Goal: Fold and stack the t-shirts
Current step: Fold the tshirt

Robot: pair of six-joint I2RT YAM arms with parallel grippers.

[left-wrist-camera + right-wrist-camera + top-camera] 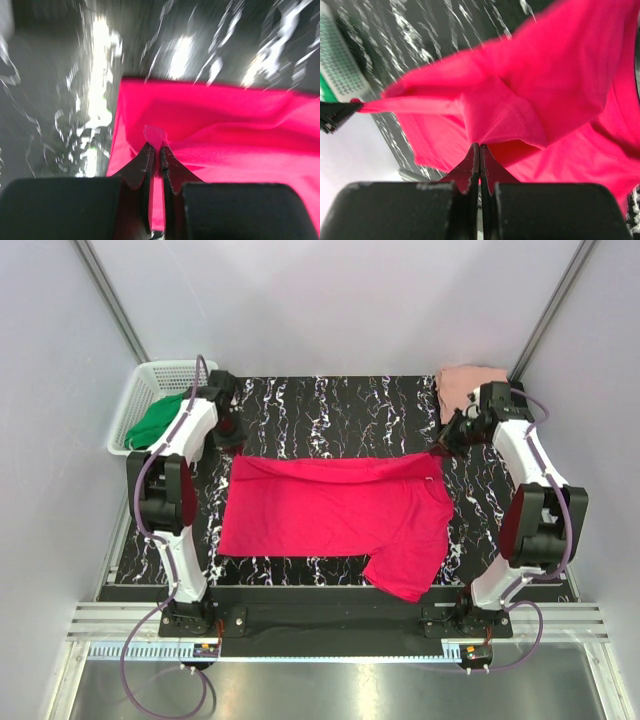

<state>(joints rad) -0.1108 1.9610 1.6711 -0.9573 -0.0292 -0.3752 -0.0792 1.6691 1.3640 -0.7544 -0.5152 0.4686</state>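
Your crimson shirt (pixel 335 515) lies spread across the middle of the table (pixel 330 405). Its long side runs left to right, and one flap reaches toward the near edge on the right. The far edge is pulled into a straight line between your two arms.

Your left gripper (pixel 155 146) is at the far left corner of the shirt. The wrist view shows its fingers pressed together on a small peak of crimson cloth, with no gap between them. Your right gripper (pixel 479 148) is at the far right corner, pinched the same way on a bunched fold. From there the hem stretches taut across to the other pincer. That edge is lifted clear of the table.

The salmon shirt (pixel 462 385) sits folded at the far right corner of the table, just behind your right arm and apart from the crimson one.

At the far left, beside the table, a white basket (pixel 140 390) holds a green cloth (pixel 155 423).
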